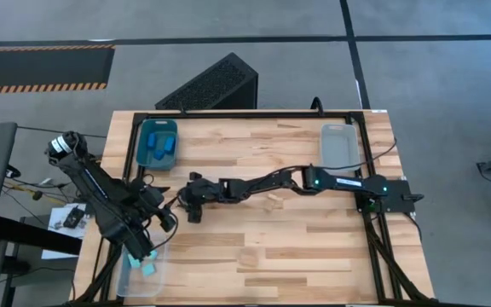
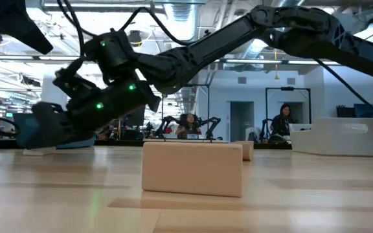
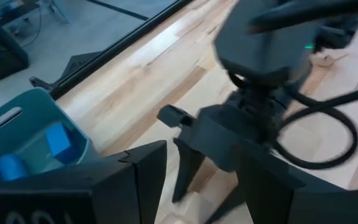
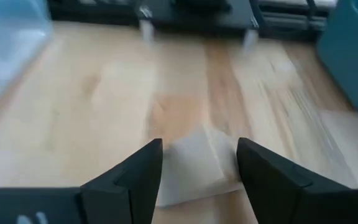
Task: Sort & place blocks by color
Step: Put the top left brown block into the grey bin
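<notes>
Right gripper [image 4: 199, 165] hovers left of center in the overhead frame, fingers spread around a tan wood block [image 4: 194, 163] on the tabletop [image 4: 73, 118]: light, rigid, best pinched across flat sides.

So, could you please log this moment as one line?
right end effector: open, straddling tan block | left end effector: open, nearby | teal bin: blue blocks | clear bin: cyan blocks
</notes>
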